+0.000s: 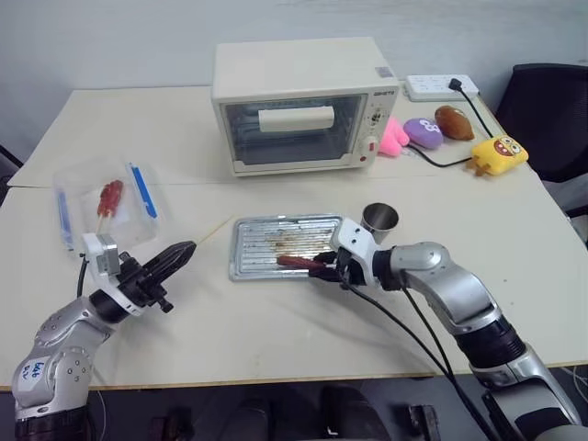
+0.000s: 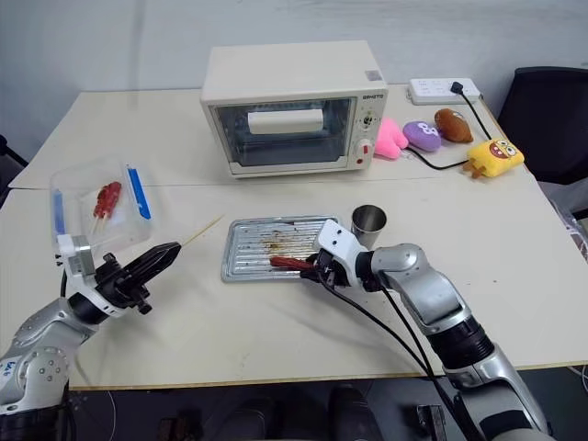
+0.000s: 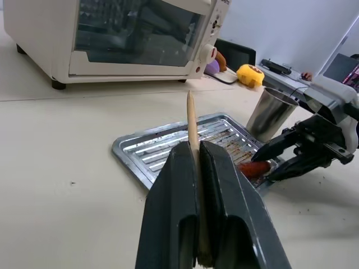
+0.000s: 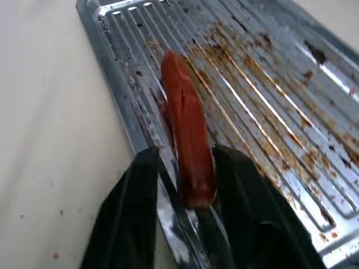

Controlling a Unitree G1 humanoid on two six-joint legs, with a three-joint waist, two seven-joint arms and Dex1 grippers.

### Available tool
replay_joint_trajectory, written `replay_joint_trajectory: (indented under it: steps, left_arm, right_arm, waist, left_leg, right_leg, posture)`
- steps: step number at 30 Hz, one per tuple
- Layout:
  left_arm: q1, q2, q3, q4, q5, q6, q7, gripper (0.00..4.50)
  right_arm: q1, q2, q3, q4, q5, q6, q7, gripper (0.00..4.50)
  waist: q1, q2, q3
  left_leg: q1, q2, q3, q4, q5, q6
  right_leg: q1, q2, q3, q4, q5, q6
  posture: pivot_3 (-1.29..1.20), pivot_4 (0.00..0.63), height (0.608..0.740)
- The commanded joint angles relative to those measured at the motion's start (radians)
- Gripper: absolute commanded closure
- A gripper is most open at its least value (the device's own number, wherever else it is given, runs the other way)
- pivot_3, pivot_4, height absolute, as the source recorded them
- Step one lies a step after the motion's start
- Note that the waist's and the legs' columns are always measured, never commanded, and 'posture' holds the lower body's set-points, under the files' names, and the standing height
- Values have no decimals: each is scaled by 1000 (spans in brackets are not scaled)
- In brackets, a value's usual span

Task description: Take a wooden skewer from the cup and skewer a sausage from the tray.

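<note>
While seen from the head:
Left gripper (image 1: 180,254): clamped on wooden skewer (image 1: 213,231), left of tray (image 1: 246,266).
Right gripper (image 1: 322,265): at sausage (image 1: 294,261) on tray's near edge; cup (image 1: 379,221) beside.
Left wrist: fingers (image 3: 179,185) pinched skewer (image 3: 192,120).
Right wrist: fingers (image 4: 140,190) parted, straddled sausage (image 4: 188,131); grip unclear.

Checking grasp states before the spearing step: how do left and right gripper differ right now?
The left gripper is shut on the wooden skewer, raised off the table; the right gripper has its fingers apart astride the sausage, low at the tray. The left sits beside the tray's end, pointing toward it; the right reaches over its near edge by the cup. Both have two black fingers.
</note>
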Motion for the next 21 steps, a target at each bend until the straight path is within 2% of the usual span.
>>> replay_joint_trajectory:
  steps: [1,17,21]
  left_arm:
    - [-6,-7,3,-17,4,-20,0,4500]
    - [2,-16,5,-21,6,-31,9,4500]
    - [1,-17,5,-20,6,-32,10,4500]
  right_arm:
    - [-31,-16,9,-6,-22,-40,37,2036]
    - [-120,43,56,101,-75,-1,45,2036]
    - [-130,55,60,117,-89,-6,45,2871]
  waist:
    - [-1,0,0]
    - [-2,0,0]
    - [-2,0,0]
  left_leg:
    - [0,0,0,0,0,0]
    - [0,0,0,1,0,0]
    - [0,0,0,1,0,0]
  right_leg:
    - [0,0,0,0,0,0]
    - [0,0,0,0,0,0]
    - [0,0,0,0,0,0]
  posture:
    - [0,150,740]
    - [0,150,740]
    - [0,150,740]
